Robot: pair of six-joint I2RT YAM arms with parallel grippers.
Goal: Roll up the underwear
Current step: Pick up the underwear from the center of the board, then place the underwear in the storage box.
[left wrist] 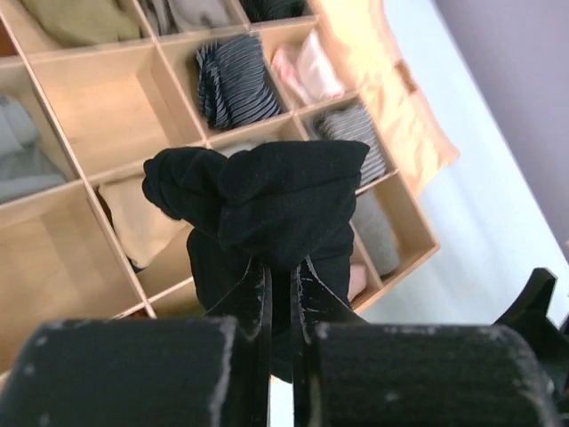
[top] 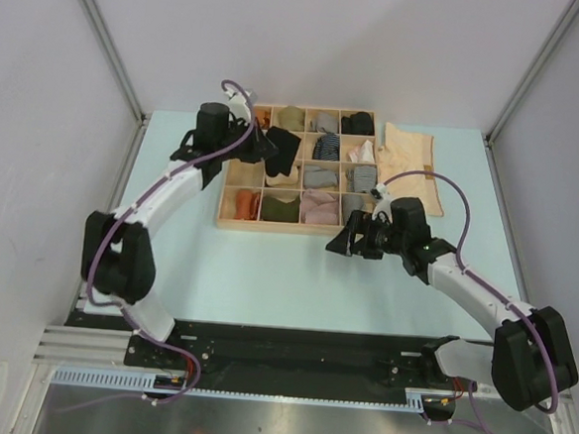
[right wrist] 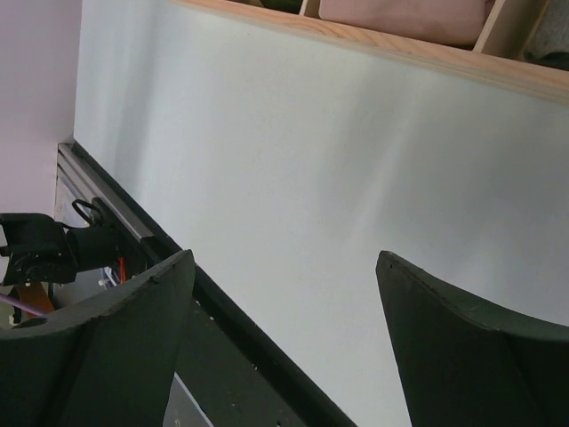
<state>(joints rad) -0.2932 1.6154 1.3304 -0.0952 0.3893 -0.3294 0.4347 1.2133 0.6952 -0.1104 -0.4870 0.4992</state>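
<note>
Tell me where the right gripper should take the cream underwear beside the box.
Probably at its near edge, from above with the open right gripper: the cream underwear lies flat on the table, so only an edge can be pinched.

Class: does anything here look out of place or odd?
Yes: the cream garment lies flat on the table right of the wooden divider box, unrolled, while other cloths sit bundled in compartments.
</note>
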